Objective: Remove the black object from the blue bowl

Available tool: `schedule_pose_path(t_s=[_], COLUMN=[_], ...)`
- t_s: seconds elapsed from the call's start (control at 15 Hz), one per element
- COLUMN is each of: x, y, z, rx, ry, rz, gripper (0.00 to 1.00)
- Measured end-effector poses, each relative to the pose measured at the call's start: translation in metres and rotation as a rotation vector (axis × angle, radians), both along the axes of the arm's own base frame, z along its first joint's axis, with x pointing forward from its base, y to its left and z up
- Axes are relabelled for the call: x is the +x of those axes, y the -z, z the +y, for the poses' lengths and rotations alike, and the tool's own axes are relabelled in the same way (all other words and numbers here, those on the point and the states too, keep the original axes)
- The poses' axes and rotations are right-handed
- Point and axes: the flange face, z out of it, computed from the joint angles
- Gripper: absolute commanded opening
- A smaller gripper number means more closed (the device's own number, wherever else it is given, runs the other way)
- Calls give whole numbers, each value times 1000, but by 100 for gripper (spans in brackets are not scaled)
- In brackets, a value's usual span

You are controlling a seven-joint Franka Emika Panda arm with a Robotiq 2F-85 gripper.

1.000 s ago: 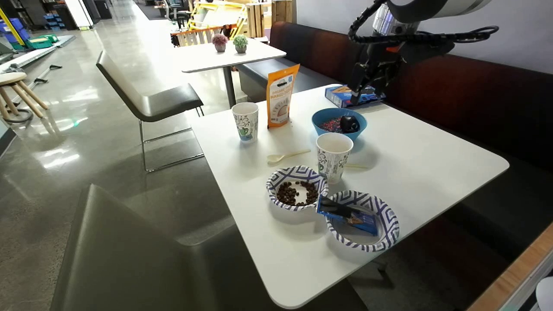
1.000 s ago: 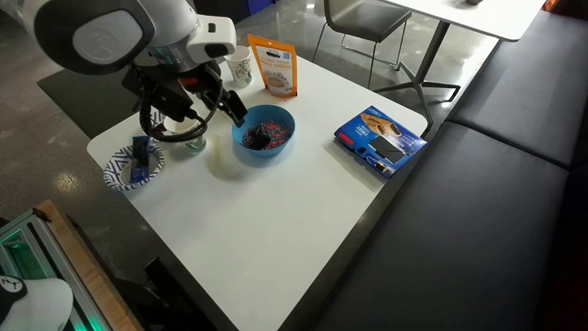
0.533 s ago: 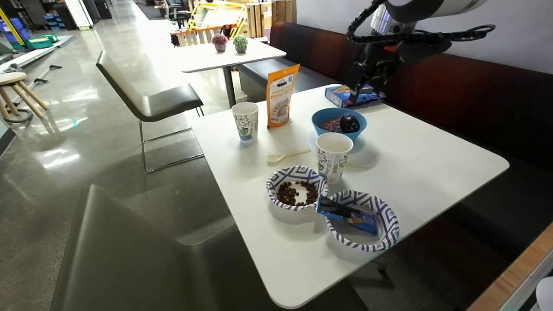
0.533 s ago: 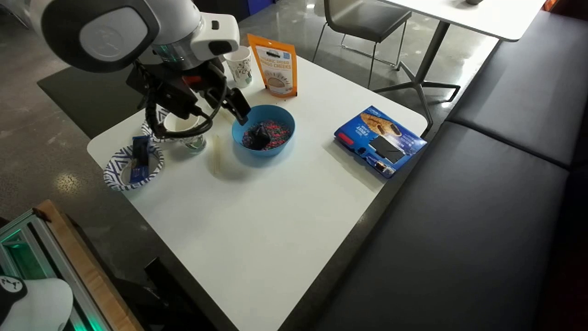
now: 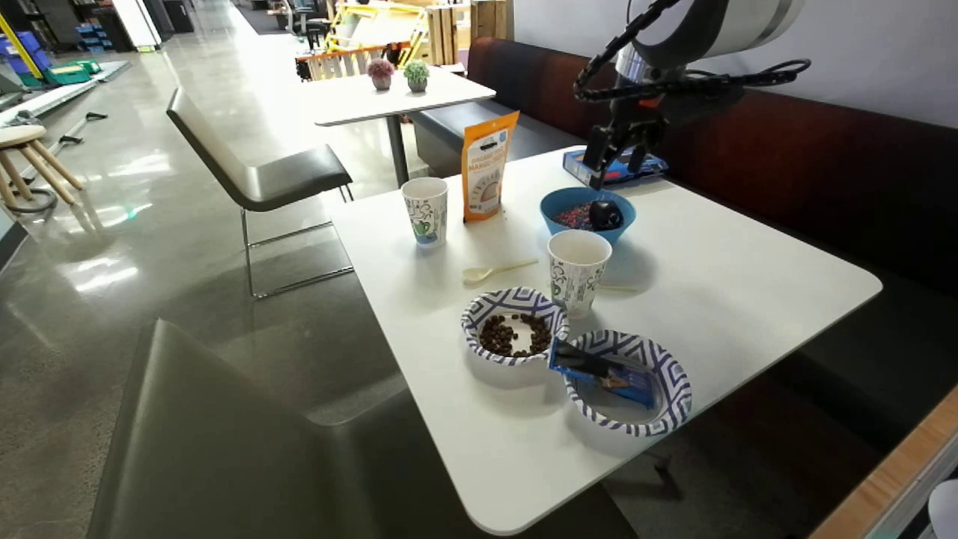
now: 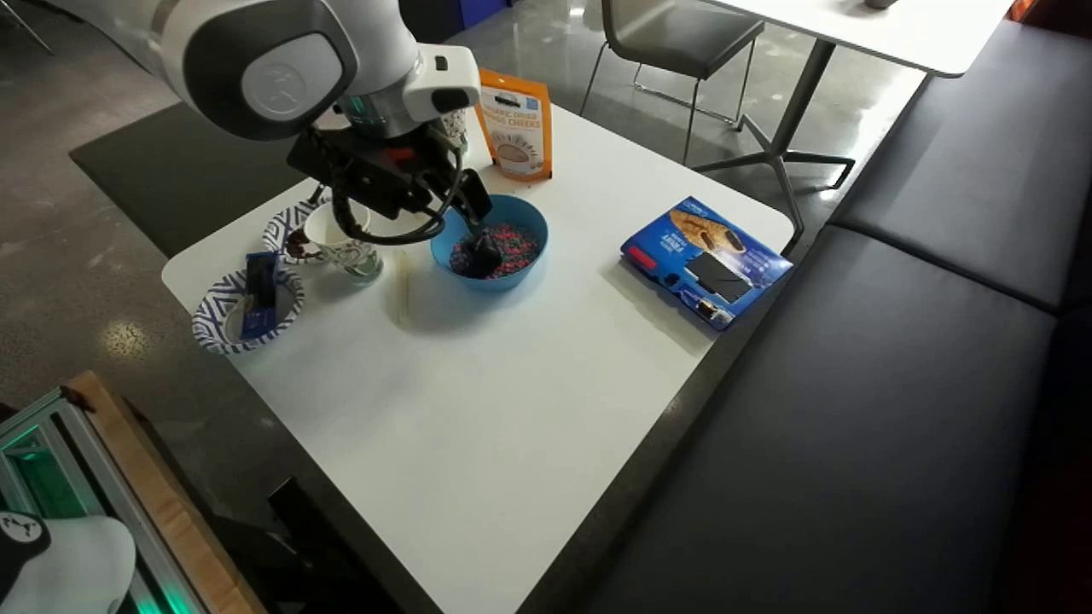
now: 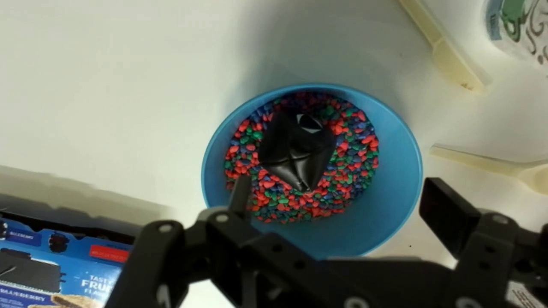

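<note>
The black object (image 7: 295, 147) is a small, shiny, cushion-like item. It lies on red, green and blue pebbles inside the blue bowl (image 7: 400, 171). The object shows in both exterior views (image 5: 605, 215) (image 6: 484, 257), as does the bowl (image 5: 552, 218) (image 6: 522, 213). My gripper (image 7: 337, 187) is open and empty above the bowl. In the wrist view one finger overlaps the bowl's near-left part and the other appears just outside its right rim. The object lies farther up the picture than the fingertips, apart from them. In an exterior view the gripper (image 5: 615, 168) hangs just above the bowl's far rim.
A blue box (image 6: 708, 260) lies near the bench side. A paper cup (image 5: 578, 273) stands close to the bowl, with another cup (image 5: 426, 213) and an orange pouch (image 5: 486, 172) beyond. Spoons (image 7: 454, 60) lie beside the bowl. Patterned dishes (image 5: 666, 367) stand at the table's end.
My gripper has moved towards the bowl and lower, coming over its rim. The black object and the bowl have not moved.
</note>
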Motion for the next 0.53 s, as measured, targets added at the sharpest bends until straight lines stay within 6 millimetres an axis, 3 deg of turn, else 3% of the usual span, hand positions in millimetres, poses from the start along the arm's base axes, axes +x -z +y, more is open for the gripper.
schedule_pose_path(t_s=[0.53], x=[28], y=[45], z=[-12], rx=[-26], ry=[-54], rz=[-6], gripper=[100])
